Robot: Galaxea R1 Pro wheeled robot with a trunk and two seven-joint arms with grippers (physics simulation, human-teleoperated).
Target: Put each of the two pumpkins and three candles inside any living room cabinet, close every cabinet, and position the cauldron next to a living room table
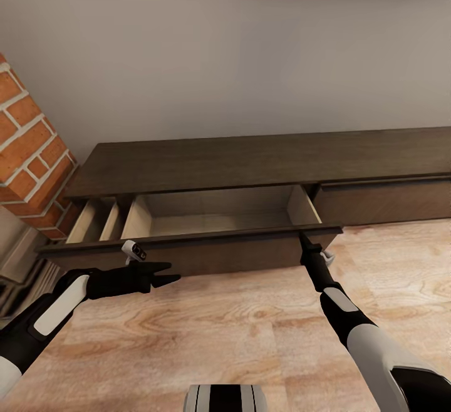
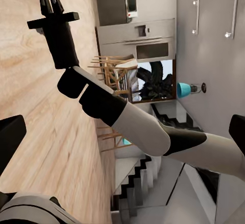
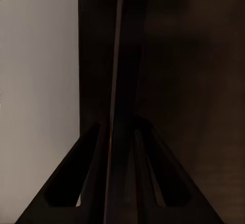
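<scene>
The cabinet [image 1: 250,161] is a long, low dark brown unit against the wall. One wide drawer [image 1: 219,215] stands pulled out, and the pale inside that I can see holds nothing. My right gripper [image 1: 305,240] is shut on the top edge of the drawer front [image 1: 207,252] near its right end. In the right wrist view its fingers [image 3: 97,152] sit on either side of the thin panel. My left gripper [image 1: 168,273] hovers open just in front of the drawer front, pointing right. The pumpkins, candles, cauldron and table are out of view.
A brick column [image 1: 25,143] stands at the cabinet's left end. A second drawer front [image 1: 382,202] to the right is closed. Wooden floor [image 1: 238,324] stretches between me and the cabinet. The left wrist view looks past my right arm [image 2: 127,121] towards a kitchen and stairs.
</scene>
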